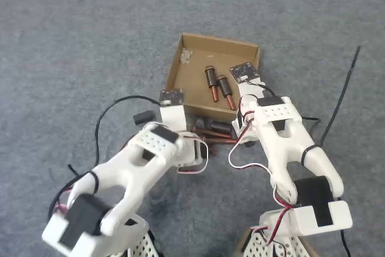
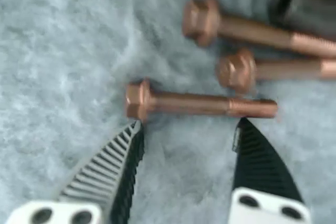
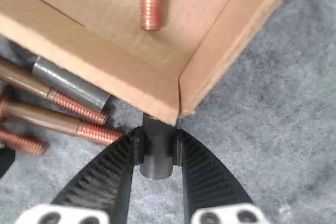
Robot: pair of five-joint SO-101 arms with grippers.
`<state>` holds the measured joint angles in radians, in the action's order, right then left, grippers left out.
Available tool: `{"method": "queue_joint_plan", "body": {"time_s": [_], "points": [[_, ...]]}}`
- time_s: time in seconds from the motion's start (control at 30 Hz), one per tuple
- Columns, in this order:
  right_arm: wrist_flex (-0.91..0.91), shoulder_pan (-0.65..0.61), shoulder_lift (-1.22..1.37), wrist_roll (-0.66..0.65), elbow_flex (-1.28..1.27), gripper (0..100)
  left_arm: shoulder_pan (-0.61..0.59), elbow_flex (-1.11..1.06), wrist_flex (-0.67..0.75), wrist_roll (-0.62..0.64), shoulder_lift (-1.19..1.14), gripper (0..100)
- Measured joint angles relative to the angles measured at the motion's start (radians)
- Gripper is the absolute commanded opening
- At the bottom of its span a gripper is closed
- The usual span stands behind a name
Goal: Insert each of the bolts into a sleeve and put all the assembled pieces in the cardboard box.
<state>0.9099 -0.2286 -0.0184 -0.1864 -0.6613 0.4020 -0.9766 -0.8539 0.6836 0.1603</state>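
Observation:
Three copper bolts lie on the grey carpet; the nearest bolt (image 2: 199, 103) rests just beyond my left gripper (image 2: 189, 129), which stands open, one fingertip at its head and the other near its threaded end. My right gripper (image 3: 156, 142) is shut on a dark grey sleeve (image 3: 156, 166) right at the outer corner of the cardboard box (image 3: 220, 40). From above, the box (image 1: 178, 58) holds two assembled pieces (image 1: 212, 82), and the loose bolts and sleeves (image 1: 212, 130) lie along its near wall between the two arms.
Another grey sleeve (image 3: 71, 85) lies beside a bolt against the box's outer wall. A lone black sleeve (image 1: 142, 116) lies left of the left arm. A black cable (image 1: 343, 97) runs across the carpet at right. Open carpet spreads to the far left.

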Motion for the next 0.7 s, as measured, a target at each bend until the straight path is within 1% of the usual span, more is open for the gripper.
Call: {"method": "queue_joint_plan", "body": {"time_s": [0.27,0.7], "points": [[0.000,0.000,0.000,0.000,0.000,0.6,-0.046,0.052,0.000,0.061,-0.043,27],[0.000,0.000,0.000,-0.006,0.000,0.6,-0.046,0.052,0.012,0.061,-0.043,27]]}}
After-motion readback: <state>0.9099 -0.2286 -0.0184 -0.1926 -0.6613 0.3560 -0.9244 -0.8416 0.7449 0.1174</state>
